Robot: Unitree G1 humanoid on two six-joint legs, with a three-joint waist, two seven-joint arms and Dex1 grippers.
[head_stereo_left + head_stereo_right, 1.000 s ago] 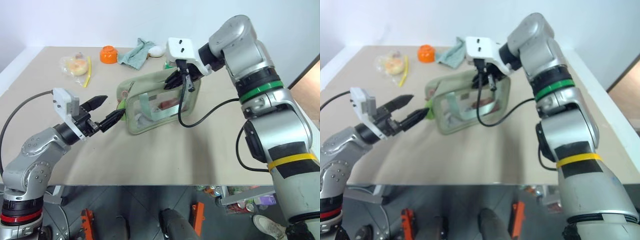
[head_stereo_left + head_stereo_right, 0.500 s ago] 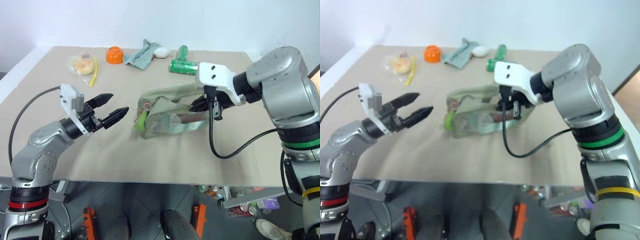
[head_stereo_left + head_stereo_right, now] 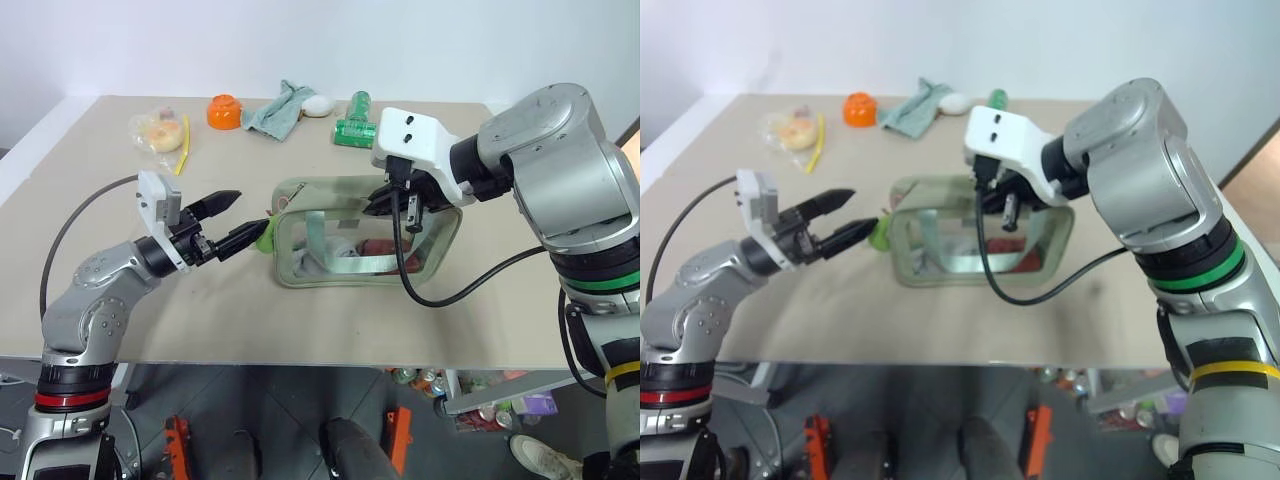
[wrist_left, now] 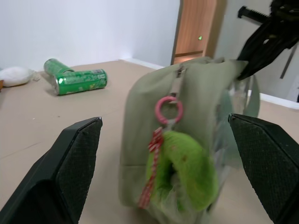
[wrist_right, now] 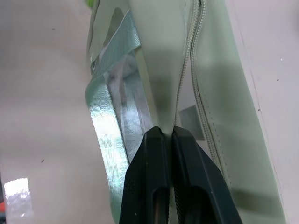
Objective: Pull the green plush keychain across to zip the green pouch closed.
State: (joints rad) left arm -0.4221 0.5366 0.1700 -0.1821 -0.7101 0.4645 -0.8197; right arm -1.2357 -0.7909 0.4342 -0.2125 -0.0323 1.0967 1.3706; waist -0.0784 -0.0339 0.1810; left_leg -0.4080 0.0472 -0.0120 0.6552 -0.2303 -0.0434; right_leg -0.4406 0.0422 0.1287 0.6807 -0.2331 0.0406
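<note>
The green pouch (image 3: 345, 250) stands upright in the middle of the table, clear panel toward me. The green plush keychain (image 3: 265, 236) hangs from a pink ring at the pouch's left end; in the left wrist view the keychain (image 4: 184, 172) dangles below the zipper pull. My left gripper (image 3: 247, 213) is open and level, its fingertips (image 3: 262, 228) just short of the keychain, with nothing between them. My right gripper (image 3: 385, 207) is shut on the pouch's top edge; the right wrist view shows its fingers (image 5: 156, 154) pinching the fabric beside the zipper teeth.
Along the far edge of the table (image 3: 300, 320) lie a green can (image 3: 355, 127), a white object (image 3: 318, 104), a teal rag (image 3: 280, 108), an orange piece (image 3: 222, 110) and a plastic bag with a yellow item (image 3: 158, 130).
My right gripper, still shut on the pouch's top edge, has lifted. The pouch, tilted half a second ago, now stands upright. The left gripper has stayed open by the keychain end.
</note>
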